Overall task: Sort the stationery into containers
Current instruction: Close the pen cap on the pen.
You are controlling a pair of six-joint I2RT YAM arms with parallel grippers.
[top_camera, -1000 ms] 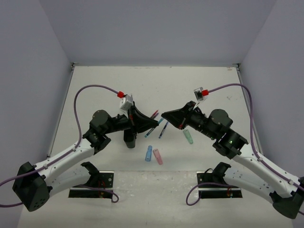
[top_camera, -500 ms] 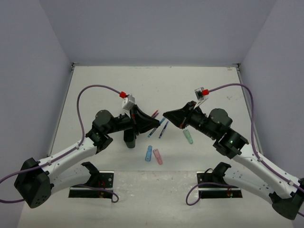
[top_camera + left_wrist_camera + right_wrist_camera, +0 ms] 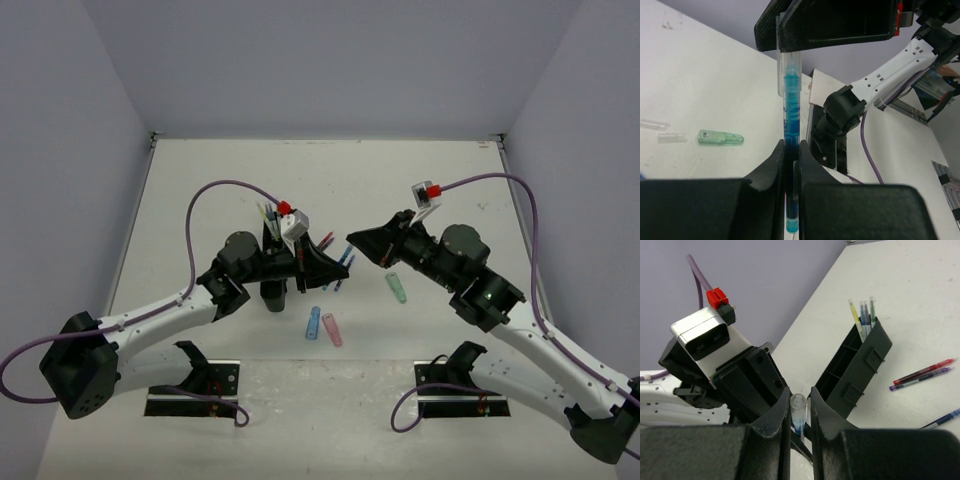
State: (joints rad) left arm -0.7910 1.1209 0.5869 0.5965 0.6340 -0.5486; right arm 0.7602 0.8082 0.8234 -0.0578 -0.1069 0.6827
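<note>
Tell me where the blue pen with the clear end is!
In the middle of the top view, right of the black organiser, the blue pen is pinched at both ends: left gripper on its barrel, right gripper on its clear end.

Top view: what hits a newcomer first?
At centre, the left end effector and right end effector pinch one blue pen from opposite ends. Beside them sits the black organiser, with pens sticking out of one end compartment. A blue piece, pink piece and green piece lie loose nearby.
</note>
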